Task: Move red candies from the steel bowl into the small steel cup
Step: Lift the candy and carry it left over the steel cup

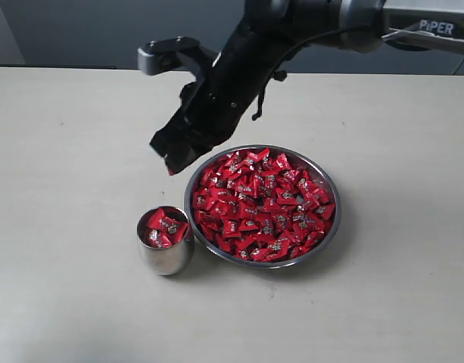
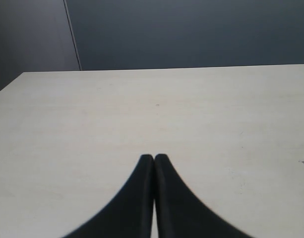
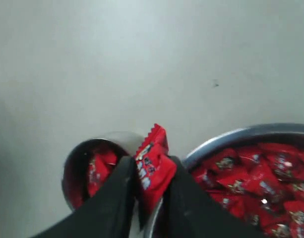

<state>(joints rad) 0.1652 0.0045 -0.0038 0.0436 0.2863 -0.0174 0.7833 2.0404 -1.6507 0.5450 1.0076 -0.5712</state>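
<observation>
"While the right jaws hang in the air, what do they have?"

"They are clamped on one red candy (image 3: 152,166). Its shiny wrapper bulges out between the two dark fingers (image 3: 117,198), and one crimped end sticks up past the tips."

"What lies just beyond them?"

"In the right wrist view, the small steel cup (image 3: 75,158) shows past one finger and the steel bowl (image 3: 231,135) past the other. In the exterior view the jaws hang above the counter (image 1: 73,189), near the bowl's left rim and farther back than the cup. They touch neither vessel."

"Where are the other red candies (image 1: 263,206)?"

"Most are heaped in the bowl, covering its floor almost out to the thin rim. A few lie inside the cup, reaching close to its lip. Grey-white marks show on many of the wrappers."

"How do cup and bowl stand?"

"Both sit upright on the pale counter. In the exterior view the cup is just beside the bowl, at its front left. I cannot tell whether the two touch."

"And the left jaws?"

"They are pressed together, tip to tip. They show only in the left wrist view, pointing out over the counter toward a dark wall (image 2: 191,29) at its far edge. Neither the cup nor the bowl appears in that view."
</observation>
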